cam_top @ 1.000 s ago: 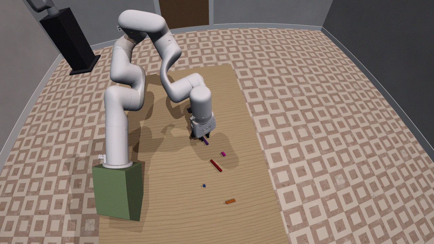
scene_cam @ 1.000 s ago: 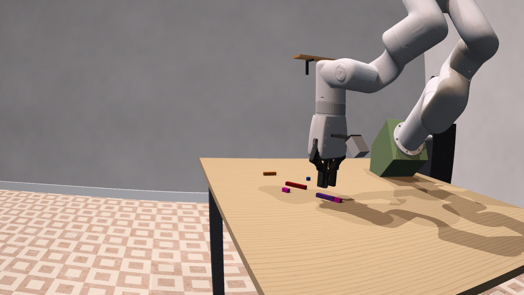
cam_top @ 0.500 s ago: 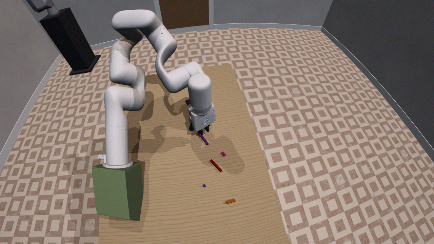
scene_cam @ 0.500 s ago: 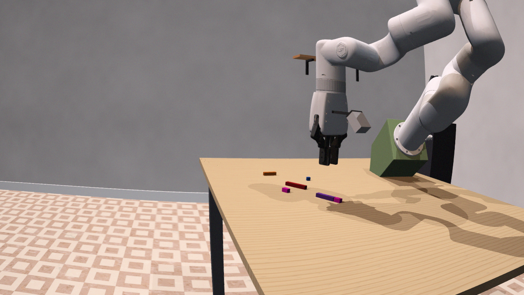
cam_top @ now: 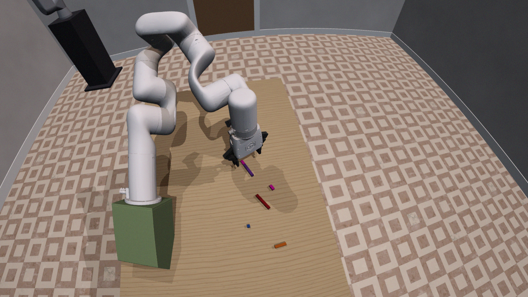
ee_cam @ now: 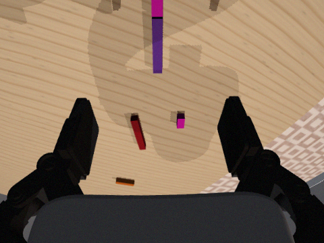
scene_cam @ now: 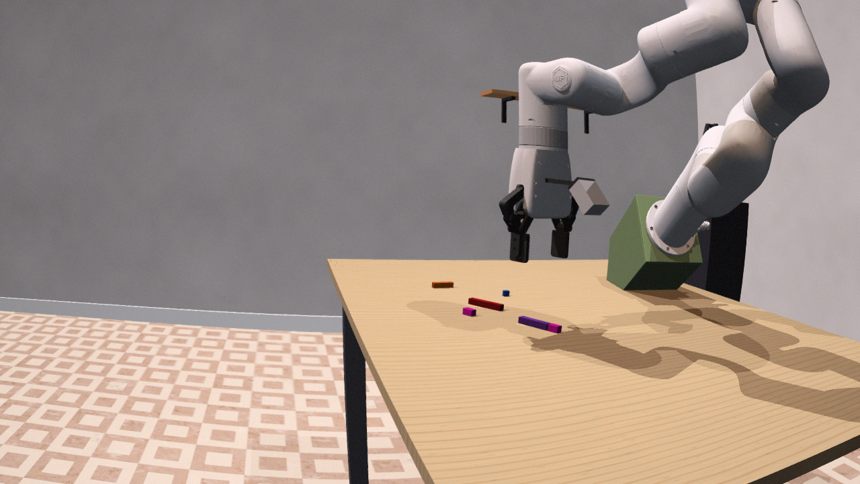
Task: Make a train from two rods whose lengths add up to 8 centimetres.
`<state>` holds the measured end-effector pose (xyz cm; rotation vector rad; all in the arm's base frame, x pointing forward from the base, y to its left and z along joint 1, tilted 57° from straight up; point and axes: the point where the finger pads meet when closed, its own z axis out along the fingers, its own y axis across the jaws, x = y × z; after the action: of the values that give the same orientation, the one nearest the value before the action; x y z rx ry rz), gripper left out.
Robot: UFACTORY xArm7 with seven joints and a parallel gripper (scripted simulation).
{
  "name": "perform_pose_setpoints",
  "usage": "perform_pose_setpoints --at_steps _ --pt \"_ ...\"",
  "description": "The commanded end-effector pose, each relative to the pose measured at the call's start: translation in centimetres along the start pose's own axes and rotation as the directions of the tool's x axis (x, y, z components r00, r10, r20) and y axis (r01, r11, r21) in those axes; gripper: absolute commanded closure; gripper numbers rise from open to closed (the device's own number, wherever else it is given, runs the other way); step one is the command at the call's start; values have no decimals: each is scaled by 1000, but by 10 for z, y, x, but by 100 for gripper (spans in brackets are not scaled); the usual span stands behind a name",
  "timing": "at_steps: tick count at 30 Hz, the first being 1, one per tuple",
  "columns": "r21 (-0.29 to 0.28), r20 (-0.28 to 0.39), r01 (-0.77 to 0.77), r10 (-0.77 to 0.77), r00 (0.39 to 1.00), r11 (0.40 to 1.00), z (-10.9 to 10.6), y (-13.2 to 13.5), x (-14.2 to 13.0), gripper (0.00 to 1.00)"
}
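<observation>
Fingers spread wide and empty, the gripper (scene_cam: 539, 245) hangs above the table (scene_cam: 481, 385); the purple rod (scene_cam: 533, 323) and magenta rod (scene_cam: 554, 328) lie end to end just below it, mid-frame.

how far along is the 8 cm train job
It looks essentially done. The purple rod and a magenta rod lie flat, end to end in one line, making 6 plus 2. Nothing is in hand: the claw is open and raised above the table. The second magenta rod, red rod, blue rod and orange rod lie apart from the train. What remains is only that the rods lie still.
</observation>
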<state>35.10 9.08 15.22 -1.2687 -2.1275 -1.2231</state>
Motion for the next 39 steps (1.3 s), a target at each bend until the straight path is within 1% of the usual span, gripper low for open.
perform_pose_setpoints --at_steps 1,7,13,18,27,29,34,39 --pt "-3 3 0 0 1000 1000 -1 1 -1 0" --pt "-3 3 0 0 1000 1000 -2 1 -1 0" --pt "-3 3 0 0 1000 1000 -6 1 -1 0" --pt "-3 3 0 0 1000 1000 -24 1 -1 0" --pt "-3 3 0 0 1000 1000 -70 1 -1 0" --pt "-3 3 0 0 1000 1000 -70 1 -1 0" --pt "-3 3 0 0 1000 1000 -86 0 -1 0" --pt "-3 3 0 0 1000 1000 -89 0 -1 0"
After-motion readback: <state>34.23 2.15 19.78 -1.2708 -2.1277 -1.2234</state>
